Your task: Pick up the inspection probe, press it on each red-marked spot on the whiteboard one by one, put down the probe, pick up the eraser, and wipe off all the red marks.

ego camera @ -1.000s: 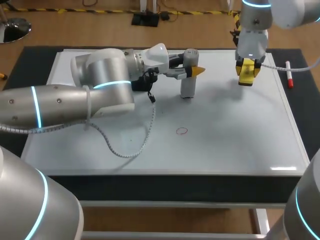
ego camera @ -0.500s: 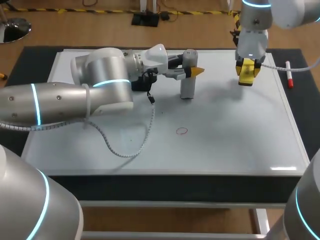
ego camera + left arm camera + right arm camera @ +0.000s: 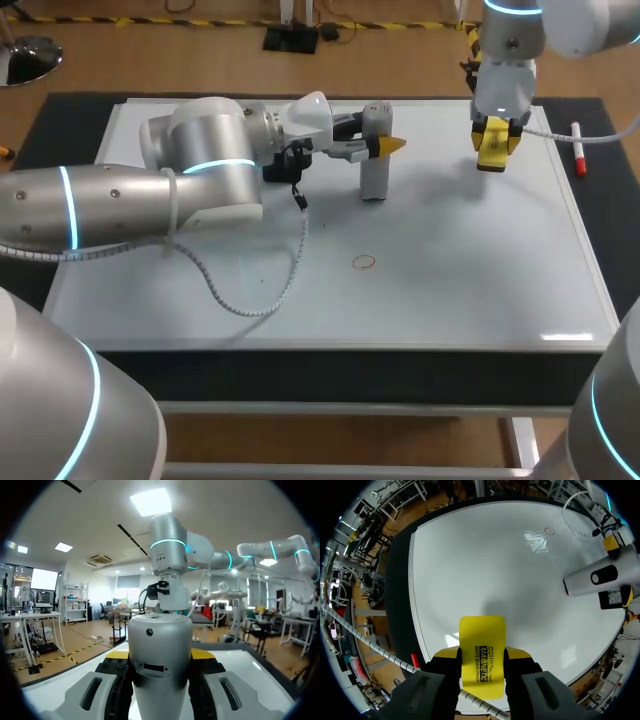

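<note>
A: Surface entry?
B: The whiteboard (image 3: 450, 290) covered most of the dark counter (image 3: 612, 215). One small red ring mark (image 3: 364, 262) sat on it, on the robot's side of the left claw (image 3: 386, 147) and well apart from it. A pale cable (image 3: 262, 298) looped over the board under the left arm.

A: Left claw state?
B: Clamped on the inspection probe (image 3: 374, 165). In the left wrist view a dark pad (image 3: 119, 690) pressed each side of the grey body. The probe stood upright with its lower end some way above the board.

A: Right claw?
B: The right claw (image 3: 495, 150) was closed on the yellow eraser (image 3: 481, 655), fingers on both long edges. The eraser hung above the board near its far edge, with its shadow on the white below, ahead of the claw.

A: Anything else on the counter?
B: A red-capped marker (image 3: 577, 147) lay at the board's rim, on the right claw's outer side.
</note>
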Controlling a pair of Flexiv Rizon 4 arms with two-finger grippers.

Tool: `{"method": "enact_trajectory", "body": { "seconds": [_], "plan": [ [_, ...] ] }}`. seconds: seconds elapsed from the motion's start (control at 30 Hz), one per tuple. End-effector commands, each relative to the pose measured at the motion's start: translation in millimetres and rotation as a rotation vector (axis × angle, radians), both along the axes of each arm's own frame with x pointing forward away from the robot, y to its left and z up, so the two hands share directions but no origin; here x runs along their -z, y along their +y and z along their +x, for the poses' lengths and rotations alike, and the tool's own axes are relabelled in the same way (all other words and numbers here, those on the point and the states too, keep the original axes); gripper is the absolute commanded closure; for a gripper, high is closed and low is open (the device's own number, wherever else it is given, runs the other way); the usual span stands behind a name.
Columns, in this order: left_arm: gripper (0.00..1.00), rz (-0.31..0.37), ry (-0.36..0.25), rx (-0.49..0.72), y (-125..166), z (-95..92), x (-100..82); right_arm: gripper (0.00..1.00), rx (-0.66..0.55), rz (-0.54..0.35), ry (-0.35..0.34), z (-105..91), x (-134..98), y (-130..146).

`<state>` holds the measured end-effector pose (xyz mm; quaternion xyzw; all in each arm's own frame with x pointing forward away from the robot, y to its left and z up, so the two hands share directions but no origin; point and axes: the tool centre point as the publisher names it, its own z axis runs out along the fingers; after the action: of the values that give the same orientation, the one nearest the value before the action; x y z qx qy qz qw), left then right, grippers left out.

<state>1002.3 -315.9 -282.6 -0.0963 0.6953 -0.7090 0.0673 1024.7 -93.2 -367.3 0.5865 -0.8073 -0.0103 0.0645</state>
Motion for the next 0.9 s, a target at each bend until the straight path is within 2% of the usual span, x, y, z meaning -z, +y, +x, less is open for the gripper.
{"method": "enact_trajectory", "body": {
  "seconds": [0.03, 0.67, 0.9],
  "plan": [
    [1.00, -0.003, 0.002, 0.000, -0.8, -0.3, 3.3, 1.00, -0.002, -0.002, 0.000, 0.0, -1.3, -1.1],
    [1.00, -0.001, 0.002, 0.007, -0.5, -0.8, 2.5, 1.00, -0.002, -0.002, 0.000, 0.0, -1.3, -1.1],
    [1.00, -0.020, -0.005, 0.007, 3.2, -5.9, -14.8, 1.00, -0.002, -0.002, 0.000, 0.0, -1.3, -1.1]
  ]
}}
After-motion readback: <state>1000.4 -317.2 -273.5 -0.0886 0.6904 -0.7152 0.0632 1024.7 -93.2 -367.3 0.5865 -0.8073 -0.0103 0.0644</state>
